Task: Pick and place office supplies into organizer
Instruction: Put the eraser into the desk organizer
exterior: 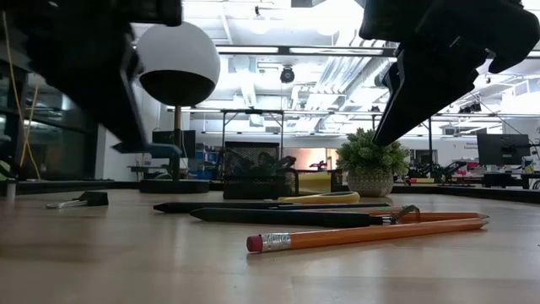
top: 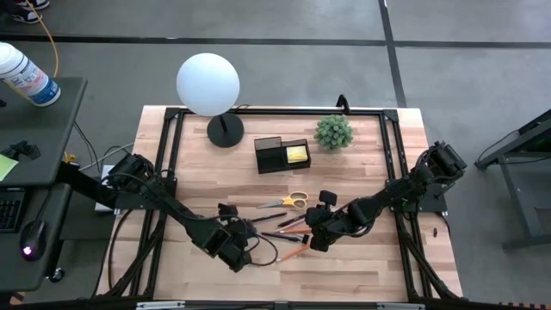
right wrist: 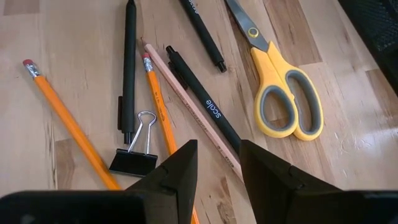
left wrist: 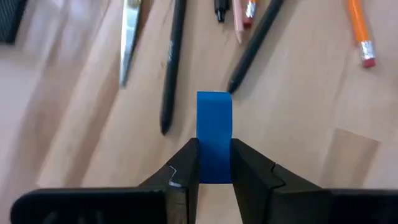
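Observation:
My left gripper [left wrist: 214, 150] sits near the table's near edge [top: 238, 254] and is shut on a small blue eraser [left wrist: 214, 118]. My right gripper [right wrist: 217, 157] is open and hovers above the pile of pens and pencils [top: 284, 229], over a pale pencil [right wrist: 186, 99] and a black pen [right wrist: 205, 102]. Yellow-handled scissors [right wrist: 283, 93] lie flat beside them. A black binder clip [right wrist: 134, 158] lies among the pencils. The black organizer [top: 281, 156] stands farther back, with a yellow sticky-note pad [top: 298, 154] in one compartment. My left gripper pinches the blue eraser between its two fingers [left wrist: 185, 168], which press on its two long side faces at its rear end [left wrist: 214, 168]. The rest of the eraser sticks out ahead of the fingertips. In the low view the eraser [exterior: 150, 149] hangs lifted clear of the table.
A white globe lamp [top: 207, 84] on a black base and a small green potted plant [top: 333, 132] stand at the far side, flanking the organizer. A small black piece [top: 226, 209] lies near my left arm. Bare wood [top: 362, 267] shows along the near edge.

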`<action>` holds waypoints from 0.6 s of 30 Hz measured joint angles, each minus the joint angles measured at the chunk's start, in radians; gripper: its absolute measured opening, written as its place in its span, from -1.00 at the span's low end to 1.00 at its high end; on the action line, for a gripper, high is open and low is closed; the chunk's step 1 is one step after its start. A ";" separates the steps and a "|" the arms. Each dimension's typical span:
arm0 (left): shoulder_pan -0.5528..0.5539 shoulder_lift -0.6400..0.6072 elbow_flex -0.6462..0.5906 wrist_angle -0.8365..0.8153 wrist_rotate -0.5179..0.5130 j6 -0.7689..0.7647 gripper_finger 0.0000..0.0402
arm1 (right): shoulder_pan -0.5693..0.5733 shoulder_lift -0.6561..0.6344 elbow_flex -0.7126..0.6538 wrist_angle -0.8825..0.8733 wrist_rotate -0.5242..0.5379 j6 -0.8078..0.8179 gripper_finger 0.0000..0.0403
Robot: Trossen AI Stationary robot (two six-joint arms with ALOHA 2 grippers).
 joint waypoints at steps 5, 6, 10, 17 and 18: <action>0.092 -0.035 0.011 -0.009 -0.023 0.111 -0.67 | 0.000 0.000 0.001 -0.003 -0.002 0.006 -0.41; 0.114 -0.041 0.012 0.006 -0.031 0.137 -0.67 | 0.001 0.000 0.003 -0.001 -0.002 0.011 -0.41; 0.207 -0.082 0.012 0.006 -0.063 0.267 -0.67 | 0.004 0.000 0.009 0.001 -0.003 0.024 -0.41; 0.390 -0.140 0.013 0.057 -0.077 0.538 -0.67 | 0.008 0.000 0.009 0.002 0.001 0.028 -0.41; 0.417 -0.141 0.013 0.079 -0.068 0.580 -0.67 | 0.008 0.000 0.009 0.002 0.001 0.028 -0.41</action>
